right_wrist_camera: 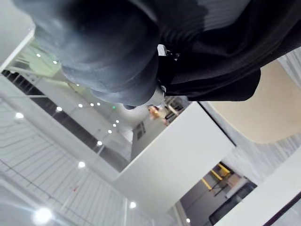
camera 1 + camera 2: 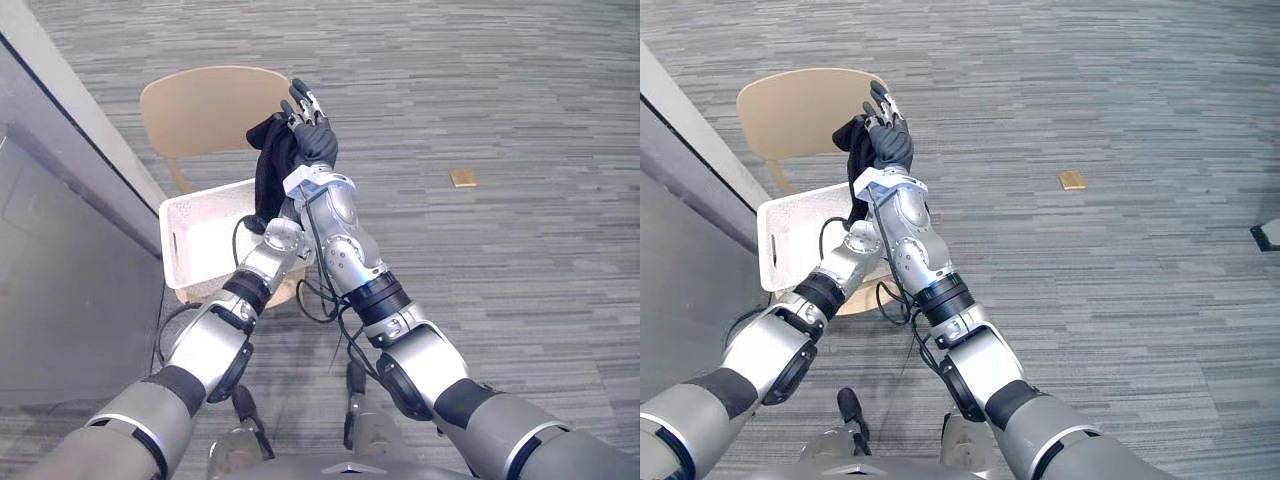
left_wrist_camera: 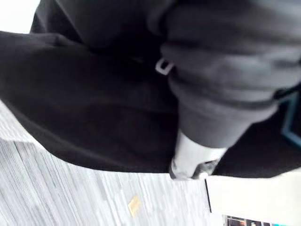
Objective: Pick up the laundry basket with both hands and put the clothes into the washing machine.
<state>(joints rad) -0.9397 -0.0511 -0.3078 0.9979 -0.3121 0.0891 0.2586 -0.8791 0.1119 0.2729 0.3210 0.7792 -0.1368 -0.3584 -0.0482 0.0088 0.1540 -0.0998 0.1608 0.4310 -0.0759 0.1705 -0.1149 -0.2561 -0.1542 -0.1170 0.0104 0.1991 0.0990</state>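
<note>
A black garment (image 2: pixel 268 170) hangs lifted over the white laundry basket (image 2: pixel 175 250), which sits on a round tan chair (image 2: pixel 200 105). My right hand (image 2: pixel 312 135) is raised above the basket, fingers upward and spread, reaching past the garment's top edge. My left arm reaches in under the right forearm. My left hand (image 3: pixel 225 56) sits against the hanging cloth, and the cloth covers most of it. In the right wrist view the garment (image 1: pixel 221 61) lies right next to the hand's dark cover (image 1: pixel 108 52).
A tall grey wall or cabinet face (image 2: pixel 60 250) stands close on the left of the chair. Grey striped carpet spreads to the right, with a small tan tile (image 2: pixel 463 177) on it. A dark object (image 2: pixel 1268 233) lies at the far right edge.
</note>
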